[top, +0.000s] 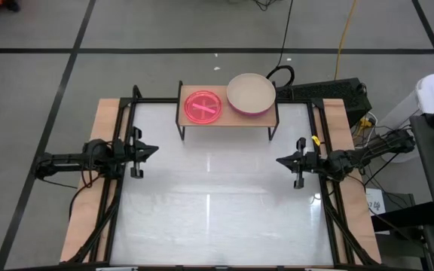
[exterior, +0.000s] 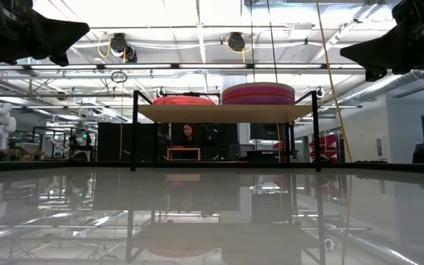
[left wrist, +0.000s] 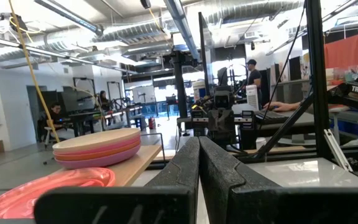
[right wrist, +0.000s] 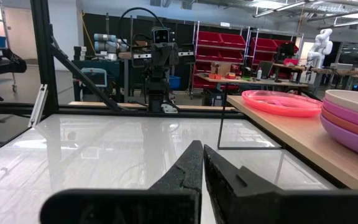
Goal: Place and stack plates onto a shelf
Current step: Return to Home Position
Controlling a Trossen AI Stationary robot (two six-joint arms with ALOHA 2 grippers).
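The shelf (top: 228, 117) stands at the table's far edge on thin black legs. On its left half rests a low pile with a translucent pink plate (top: 203, 106) on top; on its right half sits a taller stack (exterior: 258, 93) topped by a beige plate (top: 251, 92) over orange and purple ones (left wrist: 98, 151). My left gripper (top: 154, 150) hovers shut by the table's left edge, my right gripper (top: 279, 160) hovers shut by the right edge. Both are empty and point at each other.
The white glossy table (top: 217, 203) has wooden side strips and a black frame (top: 119, 181) along both sides. Cables and a black box (top: 330, 90) lie behind the shelf. People sit at desks in the room beyond.
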